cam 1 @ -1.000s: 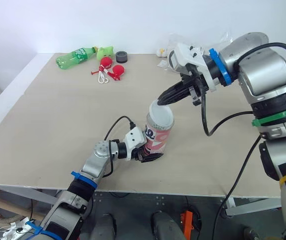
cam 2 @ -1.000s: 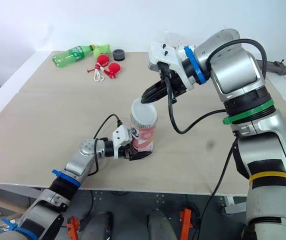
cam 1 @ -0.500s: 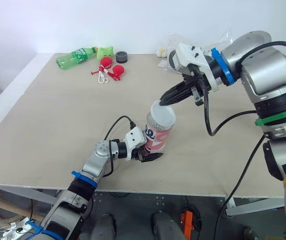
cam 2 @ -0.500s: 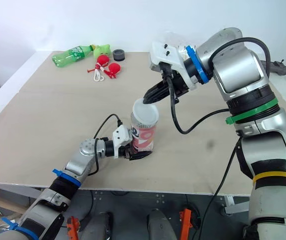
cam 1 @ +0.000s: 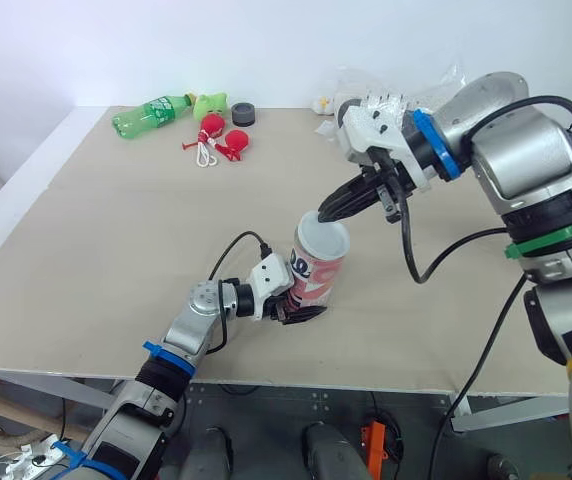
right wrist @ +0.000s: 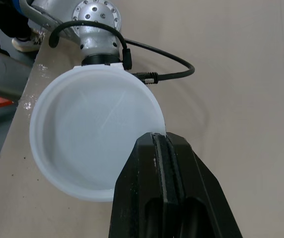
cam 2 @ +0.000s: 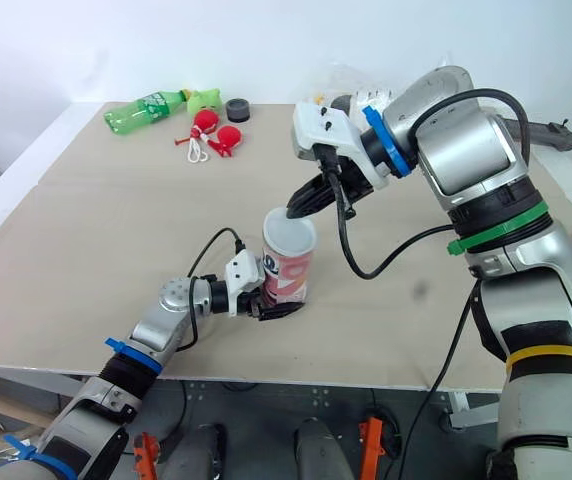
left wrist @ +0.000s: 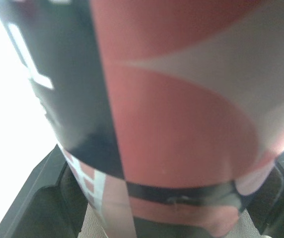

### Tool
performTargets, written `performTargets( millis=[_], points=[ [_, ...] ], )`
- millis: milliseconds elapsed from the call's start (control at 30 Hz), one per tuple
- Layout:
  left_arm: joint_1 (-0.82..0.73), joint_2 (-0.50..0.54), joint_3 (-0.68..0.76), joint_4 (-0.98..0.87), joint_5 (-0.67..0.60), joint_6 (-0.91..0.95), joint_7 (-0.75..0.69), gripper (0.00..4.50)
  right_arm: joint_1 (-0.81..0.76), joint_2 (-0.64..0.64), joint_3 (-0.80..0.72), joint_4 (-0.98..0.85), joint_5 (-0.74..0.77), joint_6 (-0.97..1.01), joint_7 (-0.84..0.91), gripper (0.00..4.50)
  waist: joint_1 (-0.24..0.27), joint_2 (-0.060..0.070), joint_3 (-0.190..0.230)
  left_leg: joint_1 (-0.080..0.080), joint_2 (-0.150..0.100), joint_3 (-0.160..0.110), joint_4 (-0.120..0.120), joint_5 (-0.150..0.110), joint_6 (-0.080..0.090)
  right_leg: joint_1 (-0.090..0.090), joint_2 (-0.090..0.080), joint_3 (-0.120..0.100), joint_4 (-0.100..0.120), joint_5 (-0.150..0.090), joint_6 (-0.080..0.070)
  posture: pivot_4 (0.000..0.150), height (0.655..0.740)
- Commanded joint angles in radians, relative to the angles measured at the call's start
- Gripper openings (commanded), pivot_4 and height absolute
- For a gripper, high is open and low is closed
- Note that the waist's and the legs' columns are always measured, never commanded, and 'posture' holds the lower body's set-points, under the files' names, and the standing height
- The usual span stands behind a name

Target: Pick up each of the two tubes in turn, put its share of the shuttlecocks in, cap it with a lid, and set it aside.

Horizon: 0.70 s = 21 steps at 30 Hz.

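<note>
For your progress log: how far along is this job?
Filling looks finished, since capping is under way. The left gripper holds the red, white and black tube upright; the right gripper pinches the round white plastic lid on its mouth. Left: release, set aside, repeat once.

At the table's (cam 1: 116,250) far edge — a toppled green bottle (cam 1: 152,111), red toys (cam 1: 221,138), a black ring (cam 1: 243,114).

lid (cam 1: 323,238) has been lowered — now flat on tube (cam 1: 309,285)
</note>
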Motion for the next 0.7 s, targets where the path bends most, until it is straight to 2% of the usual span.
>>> performTargets(
  millis=[33,400,567,700],
  points=[
    [0.012,0.010,-0.009,0.031,0.029,0.011,0.012,3.66,0.007,-0.014,0.001,-0.028,-0.016,-0.036,0.043,0.13,0.000,0.000,0.000,0.000,0.000,0.000,0.000,0.000,0.000,0.000,0.000,0.000,0.000,0.000,0.000,0.150,0.7400],
    [0.017,0.009,-0.010,0.022,0.029,0.016,0.015,3.66,0.019,0.003,-0.013,-0.025,-0.035,-0.086,0.043,0.13,0.000,0.000,0.000,0.000,0.000,0.000,0.000,0.000,0.000,0.000,0.000,0.000,0.000,0.000,0.000,0.150,0.7400],
    [0.018,0.008,-0.010,0.022,0.029,0.015,0.015,3.66,0.008,0.019,-0.035,-0.013,-0.044,-0.089,0.041,1.63,0.000,0.000,0.000,0.000,0.000,0.000,0.000,0.000,0.000,0.000,0.000,0.000,0.000,0.000,0.000,0.150,0.7400],
    [0.018,0.007,-0.010,0.022,0.029,0.015,0.014,3.66,-0.019,0.032,-0.065,0.009,-0.045,-0.081,0.031,3.55,0.000,0.000,0.000,0.000,0.000,0.000,0.000,0.000,0.000,0.000,0.000,0.000,0.000,0.000,0.000,0.150,0.7400]
  ],
)
